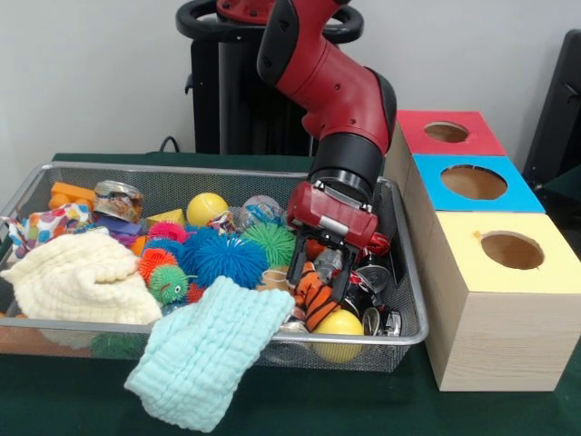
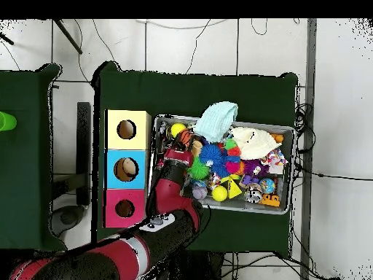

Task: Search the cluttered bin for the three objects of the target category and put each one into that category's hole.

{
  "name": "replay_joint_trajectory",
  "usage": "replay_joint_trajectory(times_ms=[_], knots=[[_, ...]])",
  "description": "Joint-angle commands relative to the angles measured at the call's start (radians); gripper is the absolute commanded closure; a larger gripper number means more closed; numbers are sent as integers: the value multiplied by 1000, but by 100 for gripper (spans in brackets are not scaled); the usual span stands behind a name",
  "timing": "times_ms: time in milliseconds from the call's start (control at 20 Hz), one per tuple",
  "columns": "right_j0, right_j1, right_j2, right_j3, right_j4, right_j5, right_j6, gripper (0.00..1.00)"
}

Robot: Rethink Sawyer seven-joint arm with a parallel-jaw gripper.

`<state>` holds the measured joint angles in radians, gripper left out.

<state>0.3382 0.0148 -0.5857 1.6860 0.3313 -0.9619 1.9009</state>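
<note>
My gripper [image 1: 315,283] is down in the right part of the wire bin [image 1: 209,170], open, with its fingers on either side of an orange and black striped plush toy [image 1: 313,302]. The toy lies on the clutter and I cannot tell whether the fingers touch it. In the overhead view the gripper [image 2: 178,154] is at the bin's left end, close to the boxes. To the right of the bin stand three wooden boxes with round holes on top: red [image 1: 419,127], blue [image 1: 436,165] and yellow [image 1: 472,263].
A yellow ball [image 1: 338,323] and shiny cans [image 1: 374,304] lie right by the toy. Blue [image 1: 222,256] and green [image 1: 270,242] spiky balls fill the middle. A mint cloth [image 1: 213,350] hangs over the front rim, and a cream cloth [image 1: 77,277] covers the left.
</note>
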Motion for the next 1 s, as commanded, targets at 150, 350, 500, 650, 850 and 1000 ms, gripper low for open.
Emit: replay_joint_trajectory(times_ms=[150,350,500,650,850,1000], knots=[[-43,115,135,-110,15,-33,132,0],[-47,107,134,-106,-1,-33,140,0],[-51,106,135,-106,-7,-39,146,0],[-52,105,136,-106,-11,-35,145,0],[-53,104,135,-104,-14,-33,145,0],[-55,103,135,-102,-19,-36,148,100]])
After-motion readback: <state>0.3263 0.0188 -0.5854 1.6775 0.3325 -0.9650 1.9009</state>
